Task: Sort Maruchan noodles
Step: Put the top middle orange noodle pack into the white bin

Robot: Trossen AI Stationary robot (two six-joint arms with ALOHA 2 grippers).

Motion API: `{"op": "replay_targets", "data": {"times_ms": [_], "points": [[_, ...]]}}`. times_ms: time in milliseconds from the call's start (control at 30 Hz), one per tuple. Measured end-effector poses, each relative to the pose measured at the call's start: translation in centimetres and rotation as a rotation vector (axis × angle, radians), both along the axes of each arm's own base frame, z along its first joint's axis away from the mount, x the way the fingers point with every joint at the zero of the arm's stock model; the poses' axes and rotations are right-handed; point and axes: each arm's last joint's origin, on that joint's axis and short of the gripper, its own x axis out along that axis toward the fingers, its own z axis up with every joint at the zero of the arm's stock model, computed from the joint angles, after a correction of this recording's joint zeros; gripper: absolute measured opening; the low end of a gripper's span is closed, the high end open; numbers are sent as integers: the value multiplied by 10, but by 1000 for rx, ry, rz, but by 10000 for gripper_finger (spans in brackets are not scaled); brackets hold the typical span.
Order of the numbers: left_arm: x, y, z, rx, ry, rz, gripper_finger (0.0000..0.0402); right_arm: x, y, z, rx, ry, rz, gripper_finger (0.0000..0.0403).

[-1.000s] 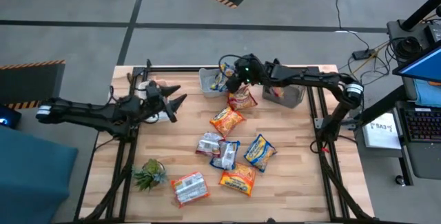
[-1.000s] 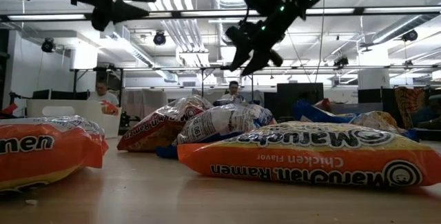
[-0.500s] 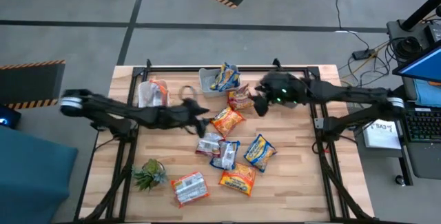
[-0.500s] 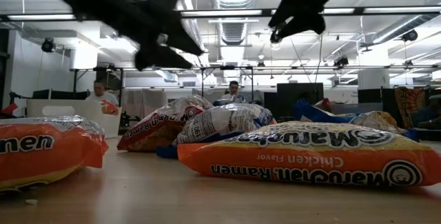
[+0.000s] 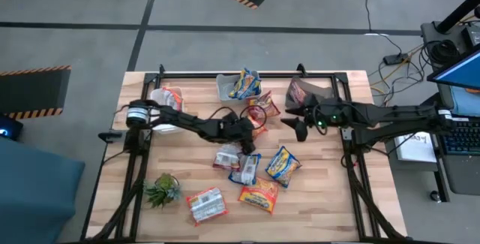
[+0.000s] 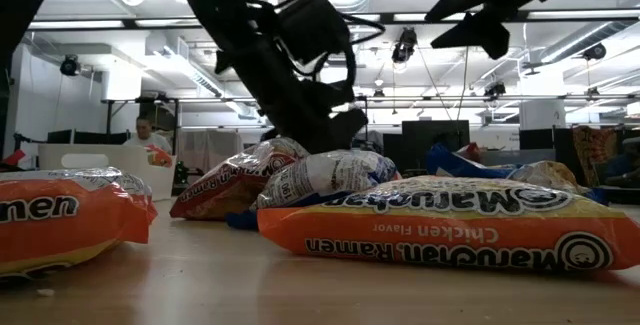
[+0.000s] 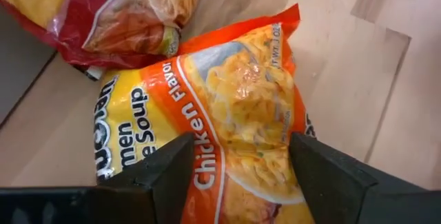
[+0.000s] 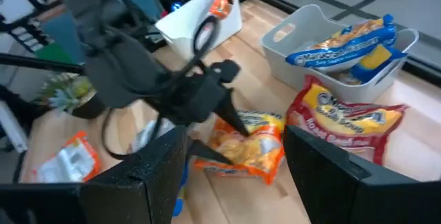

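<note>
**Left pincer over an orange packet on the wooden worktop**

High view shows a light wooden worktop with a black frame, on a grey floor with striped hazard tape. The left pincer is at the middle of the worktop, low over an orange chicken packet. In the left wrist view its fingers are spread, one on each side of this orange packet, not yet pressed on it. A red packet lies just beside, touching the orange one at its far end.

The right pincer hovers near the right rear of the worktop, its fingers spread and holding nothing.

A grey bin at the rear edge holds a blue-and-yellow packet. A white bin stands at the left rear. More packets lie nearer the front: a blue one, an orange one and a white-with-red one. A small green plant stands at the front left.

In the low view the room behind has a white ceiling with pipes and lamps, and a person sits far off.
</note>
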Motion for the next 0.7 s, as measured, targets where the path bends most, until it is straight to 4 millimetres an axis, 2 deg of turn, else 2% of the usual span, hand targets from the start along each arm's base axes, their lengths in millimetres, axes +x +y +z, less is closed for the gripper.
{"op": "replay_targets", "data": {"times_ms": [100,167,233,367,433,500,567,700], "points": [[5,2,-6,6,7,11,200,-2,6,-1,4,-3,31,231],[6,3,-8,10,13,16,172,-2,10,-1,4,-5,52,231],[6,3,-8,9,18,16,131,-1,14,0,0,-12,71,231],[6,2,-4,8,29,11,23,2,19,-1,-8,-13,101,231],[2,1,3,2,40,-11,12,3,20,-1,-9,-14,107,231],[-5,0,17,7,63,-26,6,3,21,-2,-10,-9,112,231],[-17,-1,40,35,82,-26,2,3,22,-2,-9,-10,116,231],[-61,0,103,164,141,41,0,3,23,-1,-9,-11,122,231]]}}
